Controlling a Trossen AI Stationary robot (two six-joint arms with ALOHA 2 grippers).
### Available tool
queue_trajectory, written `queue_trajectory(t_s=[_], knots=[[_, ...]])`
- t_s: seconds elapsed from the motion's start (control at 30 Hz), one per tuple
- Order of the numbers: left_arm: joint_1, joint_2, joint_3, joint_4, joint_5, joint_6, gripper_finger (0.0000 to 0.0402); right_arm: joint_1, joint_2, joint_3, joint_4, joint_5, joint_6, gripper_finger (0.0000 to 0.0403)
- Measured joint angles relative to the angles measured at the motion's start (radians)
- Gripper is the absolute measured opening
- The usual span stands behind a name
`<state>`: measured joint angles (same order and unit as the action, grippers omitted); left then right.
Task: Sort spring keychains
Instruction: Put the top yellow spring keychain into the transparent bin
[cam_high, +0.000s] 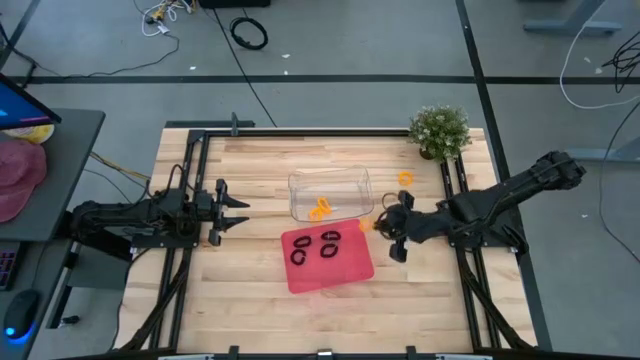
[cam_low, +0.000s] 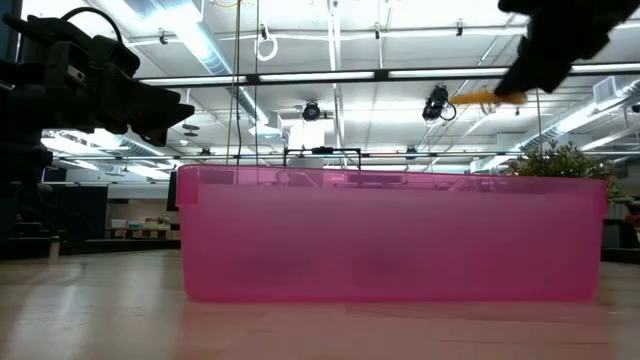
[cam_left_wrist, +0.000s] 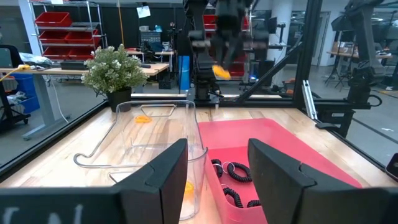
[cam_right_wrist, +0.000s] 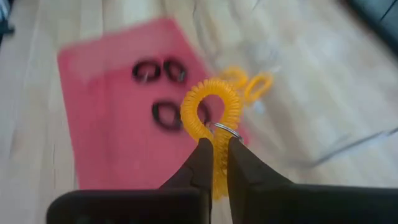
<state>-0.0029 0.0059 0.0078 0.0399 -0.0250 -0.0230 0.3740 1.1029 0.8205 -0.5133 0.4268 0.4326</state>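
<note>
My right gripper (cam_right_wrist: 216, 144) is shut on an orange spring keychain (cam_right_wrist: 210, 109), lifted over the table between the red tray (cam_high: 345, 275) and the clear container (cam_high: 330, 180). Four black spring keychains (cam_high: 328, 245) lie in the red tray. Orange ones (cam_high: 320, 208) lie in the clear container. One more orange keychain (cam_high: 404, 178) lies flat on the table near the plant. My left gripper (cam_left_wrist: 217, 168) waits open at the table's left side, level, with nothing between its fingers. My right gripper pinches the orange keychain between its two fingers at the coil's joined end, beside the small metal ring (cam_right_wrist: 222, 129). The fingers slant down from the table's right side. The coiled loop (cam_right_wrist: 199, 102) stands out beyond the fingertips, lifted clear of tray and table.
A potted plant (cam_high: 440, 130) stands at the table's far right corner. The clear container sits just beyond the red tray, near the table's middle. Black frame rails (cam_high: 190, 190) run along the left and right sides.
</note>
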Motion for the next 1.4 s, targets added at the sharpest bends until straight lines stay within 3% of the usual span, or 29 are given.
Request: queue_trajectory(t_s=[0.2,0.77,1.4], knots=[[0.0,0.0,0.0,0.0,0.0,0.0,0.0172,-0.042,-0.035,0.025,0.124,0.037,-0.1,0.0015],[0.0,0.0,0.0,0.0,0.0,0.0,0.0172,-0.194,-0.031,0.025,0.36,-0.053,-0.191,0.0015],[0.0,0.0,0.0,0.0,0.0,0.0,0.0172,-0.279,0.178,0.025,0.629,-0.079,-0.296,0.0015]])
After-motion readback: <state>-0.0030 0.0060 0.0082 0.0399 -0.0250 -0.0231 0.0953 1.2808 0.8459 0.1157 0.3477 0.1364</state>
